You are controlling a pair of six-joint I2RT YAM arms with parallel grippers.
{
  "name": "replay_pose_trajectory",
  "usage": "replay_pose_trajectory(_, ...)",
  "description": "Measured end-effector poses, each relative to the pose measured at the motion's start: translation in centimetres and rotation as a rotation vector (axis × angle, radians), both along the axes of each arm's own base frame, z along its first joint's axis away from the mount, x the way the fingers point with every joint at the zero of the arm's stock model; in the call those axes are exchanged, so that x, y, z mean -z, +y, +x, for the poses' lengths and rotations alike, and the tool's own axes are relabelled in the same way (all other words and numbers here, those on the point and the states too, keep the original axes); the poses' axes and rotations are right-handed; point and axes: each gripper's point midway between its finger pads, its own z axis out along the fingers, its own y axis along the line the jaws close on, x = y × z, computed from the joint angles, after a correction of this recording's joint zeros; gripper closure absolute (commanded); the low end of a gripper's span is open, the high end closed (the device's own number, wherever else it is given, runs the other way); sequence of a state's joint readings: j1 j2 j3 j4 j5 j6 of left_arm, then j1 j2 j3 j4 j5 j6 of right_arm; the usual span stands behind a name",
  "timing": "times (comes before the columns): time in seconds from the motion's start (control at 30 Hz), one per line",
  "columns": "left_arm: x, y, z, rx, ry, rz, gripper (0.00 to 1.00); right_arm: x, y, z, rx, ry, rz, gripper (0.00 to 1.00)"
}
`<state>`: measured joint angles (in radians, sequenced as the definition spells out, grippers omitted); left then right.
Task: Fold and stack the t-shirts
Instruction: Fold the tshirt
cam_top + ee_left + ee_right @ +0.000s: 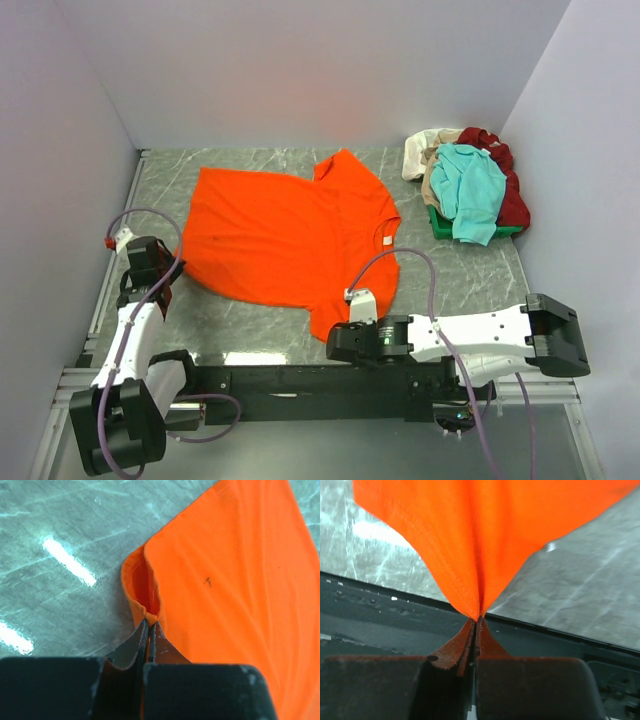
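Observation:
A bright orange t-shirt (290,230) lies spread over the middle of the grey table, its small white neck label (381,240) on the right side. My left gripper (177,270) is shut on the shirt's near left corner, which bunches at the fingertips in the left wrist view: gripper (150,621), orange t-shirt (235,580). My right gripper (332,325) is shut on the near right corner. The right wrist view shows this gripper (478,619) with the orange t-shirt (485,530) rising from it in a pulled-up peak. More t-shirts are heaped at the back right: teal (470,190), dark red (505,175), cream (425,150).
The heap sits in a green bin (440,225) against the right wall. White walls close in the table on the left, back and right. A black rail (300,380) runs along the near edge between the arm bases; in the right wrist view this rail (370,615) lies just below the gripper.

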<state>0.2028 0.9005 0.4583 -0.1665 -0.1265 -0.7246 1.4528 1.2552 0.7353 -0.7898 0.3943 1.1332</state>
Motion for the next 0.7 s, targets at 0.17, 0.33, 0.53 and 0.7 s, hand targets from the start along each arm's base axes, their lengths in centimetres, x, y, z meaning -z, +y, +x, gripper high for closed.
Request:
replay_pose_trajectory(0.17,1.6,-0.4,0.0,0.018,0.055,-0.022,0.99,-2.2,0.7,2.3,0.039,-0.072,0.013,1.0)
replay_pose_trajectory(0.33,3.1,-1.0,-0.1,0.044,0.106,-0.052,0.99,-3.8,1.1,6.8,0.11,-0.133,0.04,1.0)
replay_pose_trajectory(0.53,2.6,-1.2,1.4,0.068,0.104,-0.069,0.99,-4.7,0.5,12.5,0.169,-0.182,0.013,1.0)
replay_pose_trajectory(0.7,1.3,-1.0,3.7,0.084,0.075,-0.07,1.0,-6.5,1.3,17.3,0.191,-0.234,0.029,1.0)
